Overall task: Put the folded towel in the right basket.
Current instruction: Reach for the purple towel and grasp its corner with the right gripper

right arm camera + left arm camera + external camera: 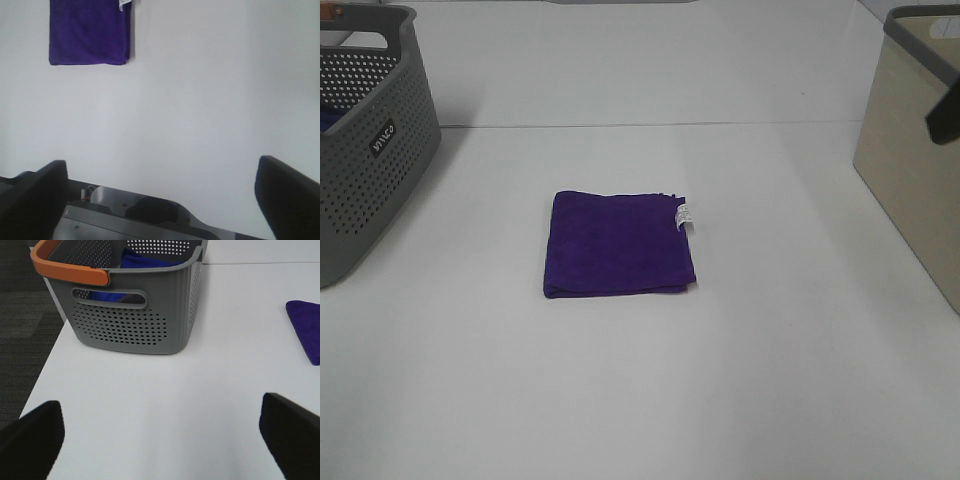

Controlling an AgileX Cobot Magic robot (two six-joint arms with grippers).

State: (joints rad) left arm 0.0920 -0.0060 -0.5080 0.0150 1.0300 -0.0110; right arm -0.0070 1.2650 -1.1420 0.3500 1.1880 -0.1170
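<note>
Nothing is done yet: we see the folded towel [618, 245] lying flat mid-table, well apart from the right basket [910, 190]. Our left gripper [162, 437] and right gripper [162, 197] are spread wide and empty. The whole task is left.

The grey perforated plastic basket [365, 150] runs off the exterior view's left edge, and the beige box-shaped basket [905, 190] off its right. The small white tag [683, 215] on the folded purple towel [618, 244] is too small to read, and the blue cloth [142, 261] in the grey basket lies mostly hidden behind its wall
</note>
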